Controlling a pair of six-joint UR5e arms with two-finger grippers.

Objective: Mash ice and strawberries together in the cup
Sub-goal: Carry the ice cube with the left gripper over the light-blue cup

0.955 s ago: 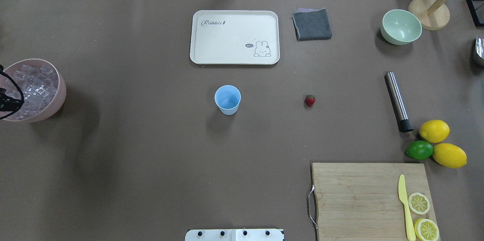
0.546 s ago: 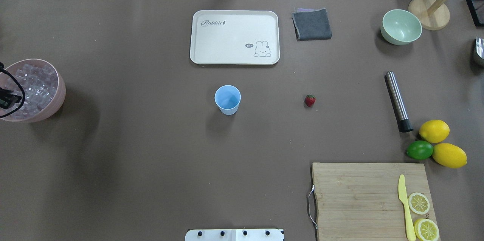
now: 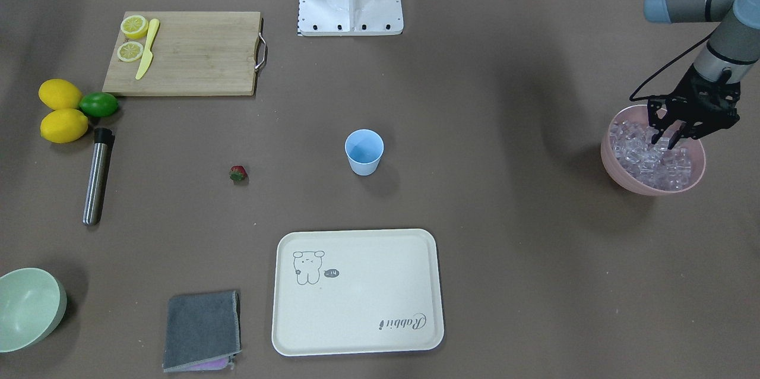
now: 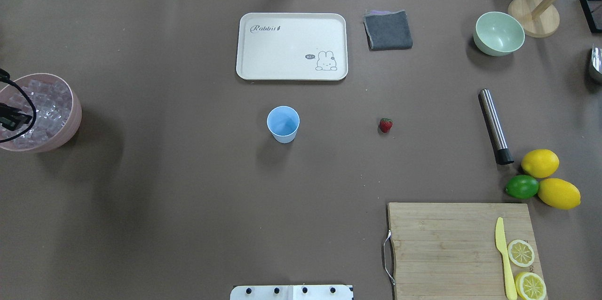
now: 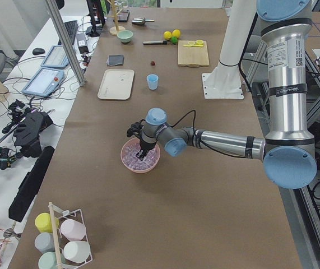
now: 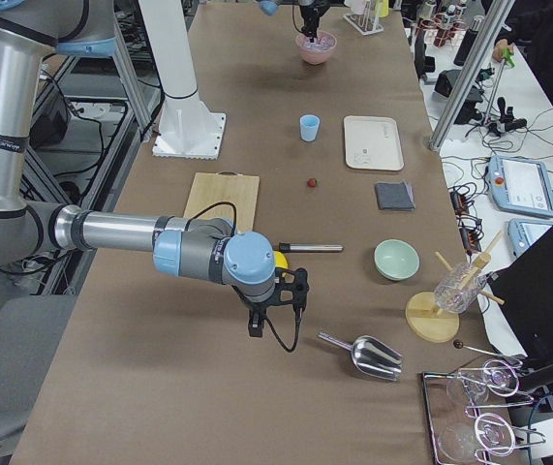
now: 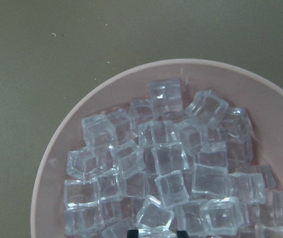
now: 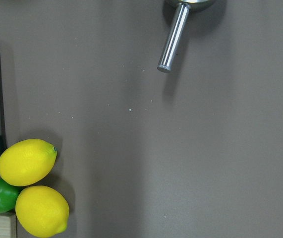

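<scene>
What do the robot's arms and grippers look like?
The left arm and right arm are silver tubes with pale-blue caps on rounded grey joints; the left arm bears a printed label. The left gripper and right gripper are black, two-fingered, each with a thin black cable looping from the wrist.

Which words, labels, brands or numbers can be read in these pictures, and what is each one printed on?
"Rabbit": script lettering in one corner of the cream tray.
Speech bubble beside the rabbit drawing on the tray: too small to read.
White label on the upright section of the left arm: print too small to read.
No other text shows.
</scene>
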